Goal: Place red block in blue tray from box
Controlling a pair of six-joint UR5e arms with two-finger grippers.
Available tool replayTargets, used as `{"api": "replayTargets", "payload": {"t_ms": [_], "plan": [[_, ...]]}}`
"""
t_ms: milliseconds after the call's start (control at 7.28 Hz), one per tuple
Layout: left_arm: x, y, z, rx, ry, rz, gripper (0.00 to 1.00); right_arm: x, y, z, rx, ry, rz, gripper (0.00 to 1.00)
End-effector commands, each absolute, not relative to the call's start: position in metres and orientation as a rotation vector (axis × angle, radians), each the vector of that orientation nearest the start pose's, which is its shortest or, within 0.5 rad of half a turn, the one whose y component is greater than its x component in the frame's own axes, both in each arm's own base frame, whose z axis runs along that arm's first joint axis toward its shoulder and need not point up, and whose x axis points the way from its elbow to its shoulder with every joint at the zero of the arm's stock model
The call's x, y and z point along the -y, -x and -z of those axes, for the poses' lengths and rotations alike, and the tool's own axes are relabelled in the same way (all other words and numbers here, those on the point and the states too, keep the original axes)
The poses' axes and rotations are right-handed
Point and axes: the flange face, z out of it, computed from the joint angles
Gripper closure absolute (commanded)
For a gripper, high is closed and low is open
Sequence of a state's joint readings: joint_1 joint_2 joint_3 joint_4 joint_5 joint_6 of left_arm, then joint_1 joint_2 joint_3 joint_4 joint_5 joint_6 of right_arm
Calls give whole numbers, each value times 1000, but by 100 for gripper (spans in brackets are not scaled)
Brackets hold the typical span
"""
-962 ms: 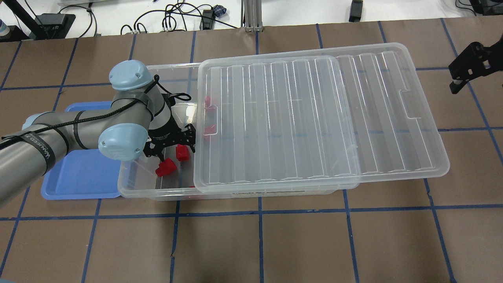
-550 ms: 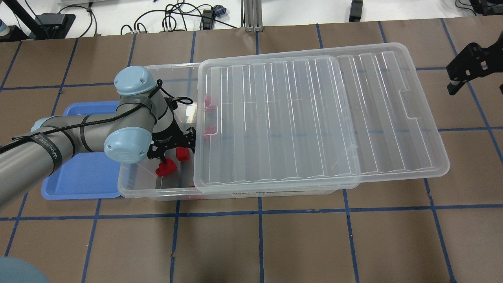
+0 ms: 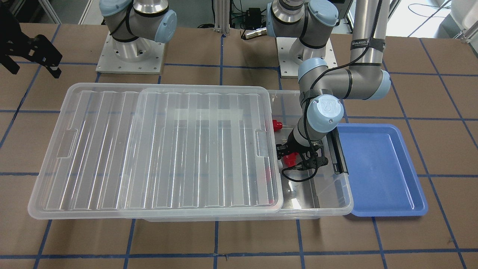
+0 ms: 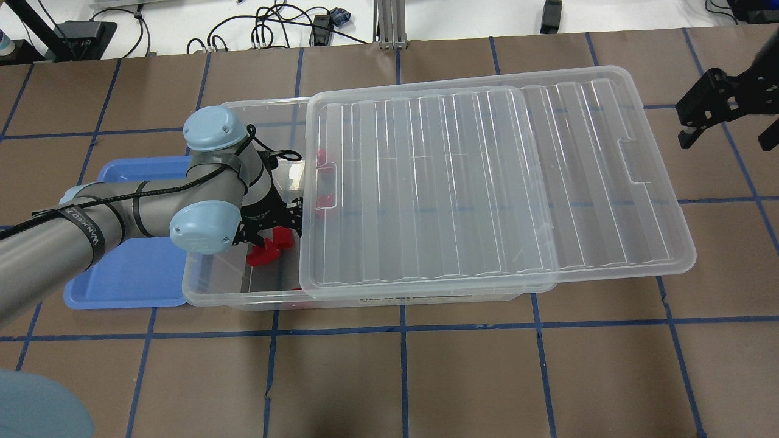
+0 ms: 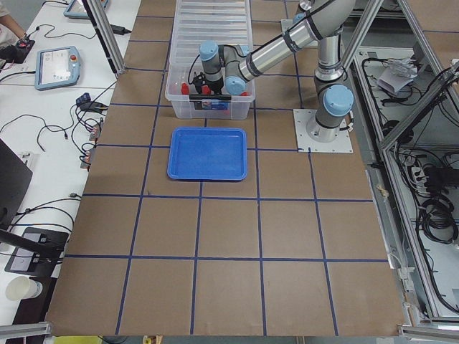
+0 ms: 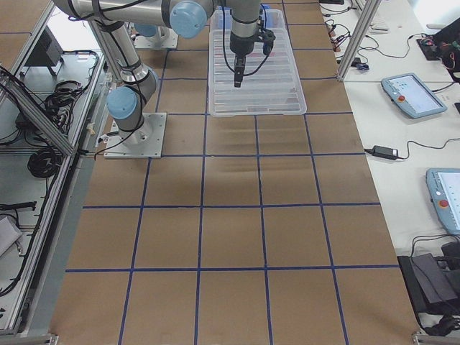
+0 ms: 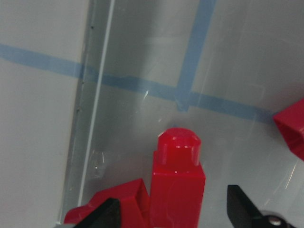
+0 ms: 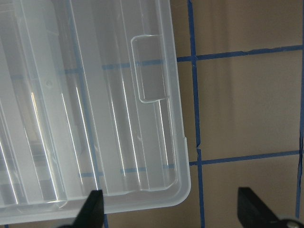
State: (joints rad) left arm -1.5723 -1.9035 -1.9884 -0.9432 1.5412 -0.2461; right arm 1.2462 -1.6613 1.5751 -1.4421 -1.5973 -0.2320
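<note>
My left gripper (image 4: pixel 272 230) is open, low inside the uncovered end of the clear box (image 4: pixel 210 292). In the left wrist view its two fingertips (image 7: pixel 102 213) stand on either side of an upright red block (image 7: pixel 178 175), not closed on it. A second red block (image 7: pixel 116 204) leans against that one, and a third (image 7: pixel 292 128) lies at the right edge. From the front the blocks (image 3: pixel 289 160) show under the gripper (image 3: pixel 298 158). The blue tray (image 4: pixel 128 274) lies beside the box, with nothing in it. My right gripper (image 4: pixel 724 125) is open and empty above the table.
The ribbed clear lid (image 4: pixel 487 182) is slid sideways, covers most of the box and overhangs its far end. More red blocks (image 4: pixel 322 158) lie under the lid's edge. The box's black latch (image 3: pixel 338 153) faces the tray. The right wrist view shows the lid's corner (image 8: pixel 175 190).
My left gripper has moved lower and slightly right, down over the pair of red blocks. My right gripper has drifted left and a little nearer to the robot.
</note>
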Motion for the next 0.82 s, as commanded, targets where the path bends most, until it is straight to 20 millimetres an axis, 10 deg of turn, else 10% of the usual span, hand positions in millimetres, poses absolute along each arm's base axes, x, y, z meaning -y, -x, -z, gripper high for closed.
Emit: {"api": "replayTargets", "payload": {"t_ms": [0, 687], "plan": [[516, 137, -190, -3129, 374, -173, 16, 467, 19, -514, -3153, -144, -75, 0], [518, 136, -174, -3135, 318, -153, 13, 482, 24, -504, -3156, -149, -66, 0]]}}
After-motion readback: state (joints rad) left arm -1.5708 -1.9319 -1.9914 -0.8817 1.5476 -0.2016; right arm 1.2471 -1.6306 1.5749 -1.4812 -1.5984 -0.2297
